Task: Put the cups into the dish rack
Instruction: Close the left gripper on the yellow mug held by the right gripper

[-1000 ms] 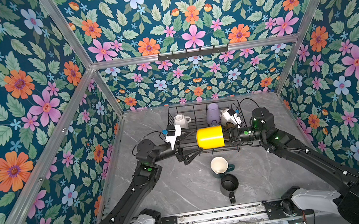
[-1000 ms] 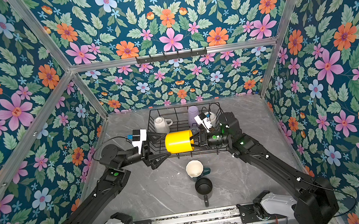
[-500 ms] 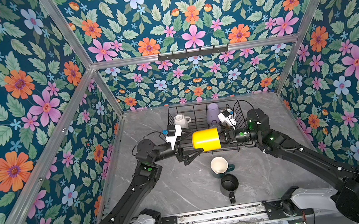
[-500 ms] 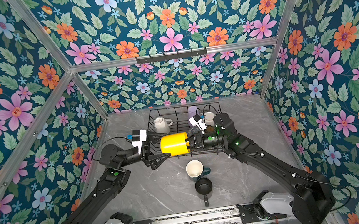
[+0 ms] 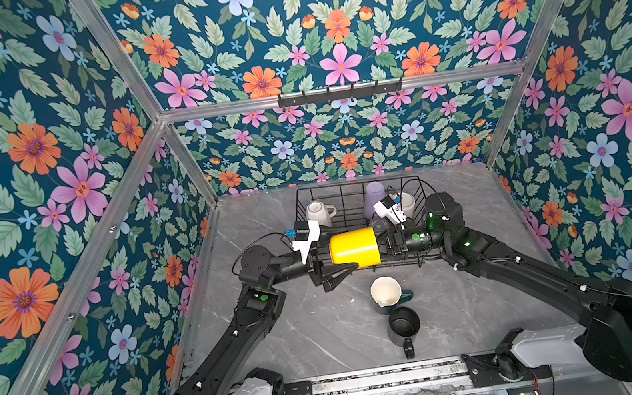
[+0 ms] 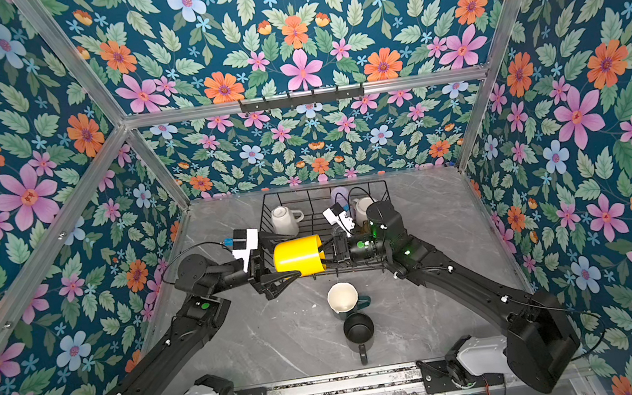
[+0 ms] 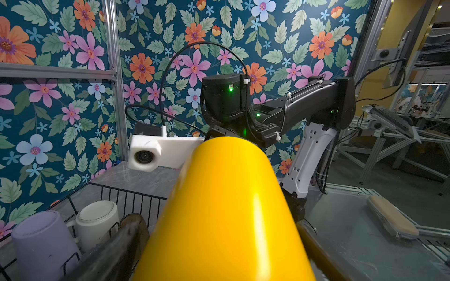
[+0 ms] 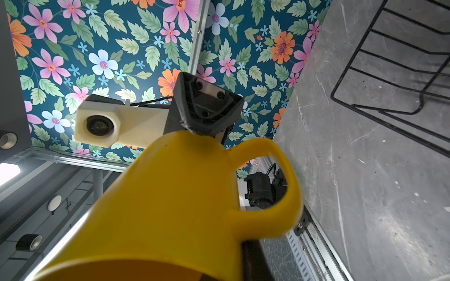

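My right gripper [image 5: 386, 243] is shut on the mouth rim of the yellow mug [image 5: 354, 248], holding it on its side in the air over the front edge of the dish rack [image 5: 351, 189]. The handle shows in the right wrist view, on the mug [image 8: 170, 194]. My left gripper [image 5: 337, 256] is open, its fingers [image 7: 117, 245] straddling the mug's base end [image 7: 226, 206]. Upside down in the rack are a white mug [image 5: 318, 214], a lavender tumbler [image 5: 374, 198] and another white mug [image 5: 405, 203]. A dark green mug [image 5: 386, 291] and a black mug [image 5: 404, 324] stand on the table in front.
The grey marble table [image 5: 283, 337] is walled by floral panels on three sides. A metal rail [image 5: 374, 383] with both arm bases runs along the front edge. The two loose mugs stand just in front of the held mug, below both grippers.
My right gripper has carried the yellow mug leftward, so its base now lies between the left gripper's open fingers. The left arm has stayed where it was.
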You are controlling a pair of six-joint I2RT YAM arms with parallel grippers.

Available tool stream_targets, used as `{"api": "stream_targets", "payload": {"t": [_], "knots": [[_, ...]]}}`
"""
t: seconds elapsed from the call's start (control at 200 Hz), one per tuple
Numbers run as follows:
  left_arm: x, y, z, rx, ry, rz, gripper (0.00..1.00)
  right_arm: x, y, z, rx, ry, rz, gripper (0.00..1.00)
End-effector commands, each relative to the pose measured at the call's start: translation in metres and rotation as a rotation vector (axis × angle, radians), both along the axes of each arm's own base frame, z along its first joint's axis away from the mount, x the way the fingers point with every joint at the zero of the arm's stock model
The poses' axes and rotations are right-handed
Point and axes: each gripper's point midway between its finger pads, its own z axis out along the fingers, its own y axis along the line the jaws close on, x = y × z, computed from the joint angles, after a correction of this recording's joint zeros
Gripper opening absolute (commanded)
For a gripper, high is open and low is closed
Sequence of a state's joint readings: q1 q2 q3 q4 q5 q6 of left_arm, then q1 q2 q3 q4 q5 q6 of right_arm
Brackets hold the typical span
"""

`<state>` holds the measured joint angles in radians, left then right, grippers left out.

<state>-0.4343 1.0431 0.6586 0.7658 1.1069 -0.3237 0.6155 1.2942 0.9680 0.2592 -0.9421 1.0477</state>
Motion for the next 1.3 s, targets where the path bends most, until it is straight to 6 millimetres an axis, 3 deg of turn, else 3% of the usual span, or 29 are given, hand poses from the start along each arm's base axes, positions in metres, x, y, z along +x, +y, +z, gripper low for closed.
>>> {"api": "stream_targets", "payload": {"t": [0.0,0.61,1.065,1.295], "knots": [[-0.003,0.0,0.007,-0.014,-0.028,-0.011,1.0,-0.007,0.005,0.023,0.074,-0.074,0.048,0.0],[-0.005,0.0,0.007,-0.013,-0.03,-0.026,0.95,-0.01,0.021,0.022,0.096,-0.044,0.096,0.0],[-0.008,0.0,0.011,-0.021,-0.032,-0.048,0.6,-0.01,0.022,0.02,0.103,-0.029,0.099,0.0],[-0.009,0.0,0.014,-0.027,-0.032,-0.054,0.28,-0.009,0.023,0.019,0.104,-0.023,0.102,0.0]]}}
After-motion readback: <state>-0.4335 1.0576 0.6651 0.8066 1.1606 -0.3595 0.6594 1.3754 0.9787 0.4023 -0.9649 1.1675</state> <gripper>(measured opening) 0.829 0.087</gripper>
